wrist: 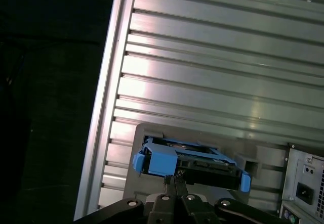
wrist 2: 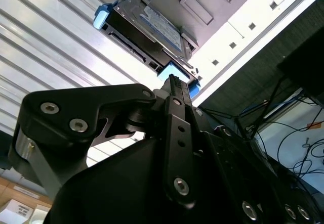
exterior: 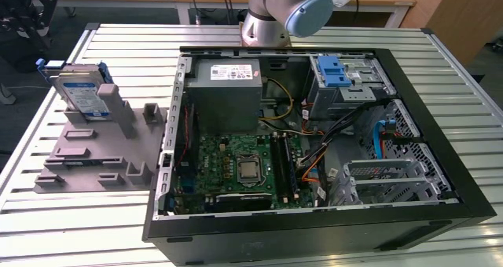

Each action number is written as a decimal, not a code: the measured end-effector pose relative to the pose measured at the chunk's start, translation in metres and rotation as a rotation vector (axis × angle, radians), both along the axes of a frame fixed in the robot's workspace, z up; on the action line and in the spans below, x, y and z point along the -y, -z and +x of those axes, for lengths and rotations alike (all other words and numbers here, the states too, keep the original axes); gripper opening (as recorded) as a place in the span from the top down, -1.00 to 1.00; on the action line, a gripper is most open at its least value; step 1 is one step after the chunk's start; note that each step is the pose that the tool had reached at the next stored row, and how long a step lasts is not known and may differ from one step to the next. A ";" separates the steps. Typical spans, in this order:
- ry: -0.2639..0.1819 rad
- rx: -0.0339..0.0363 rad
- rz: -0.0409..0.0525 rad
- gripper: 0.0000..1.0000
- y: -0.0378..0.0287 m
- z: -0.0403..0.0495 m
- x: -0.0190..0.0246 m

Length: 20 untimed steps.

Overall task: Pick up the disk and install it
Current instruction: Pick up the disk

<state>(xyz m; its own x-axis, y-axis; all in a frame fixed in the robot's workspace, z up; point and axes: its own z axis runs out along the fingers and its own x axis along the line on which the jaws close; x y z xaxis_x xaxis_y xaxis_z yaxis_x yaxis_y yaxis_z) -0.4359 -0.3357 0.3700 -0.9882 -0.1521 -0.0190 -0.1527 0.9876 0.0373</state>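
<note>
Silver with a white-and-blue label, the disk (exterior: 82,95) stands on edge in its blue bracket, slotted into a grey plastic holder (exterior: 102,152) on the ribbed aluminium surface (exterior: 79,220), at the exterior view's left and just beside the open black computer case (exterior: 314,234). The disk leans slightly back against an upright of the holder, apart from the case. Inside the case a grey power supply box (exterior: 228,93) sits near the far wall, a green motherboard (exterior: 235,167) lies below it, and a silver drive cage with a blue latch (exterior: 344,78) occupies the corner toward the exterior view's right. The robot arm (exterior: 275,10) rises from behind the case at the top of the exterior view.

In both wrist views the black gripper (wrist 2: 174,82) (wrist: 174,179) hangs above the holder with its fingers (wrist: 172,183) drawn together into a single narrow tip, gripping nothing. Its tip lines up with the bracket's edge, but it stands clear of the disk (wrist: 190,163) below. In the second wrist view the disk (wrist 2: 152,24) shows its label face and a blue bracket tab, with the holder (wrist 2: 202,4) behind it and the slatted surface (wrist 2: 40,52) alongside
</note>
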 end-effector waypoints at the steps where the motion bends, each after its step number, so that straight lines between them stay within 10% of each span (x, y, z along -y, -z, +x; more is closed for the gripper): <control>1: -0.002 0.0000 0.0000 0.79 0.0000 0.0000 0.0000; 20: -0.032 0.0000 0.0000 0.79 0.0000 0.0000 0.0000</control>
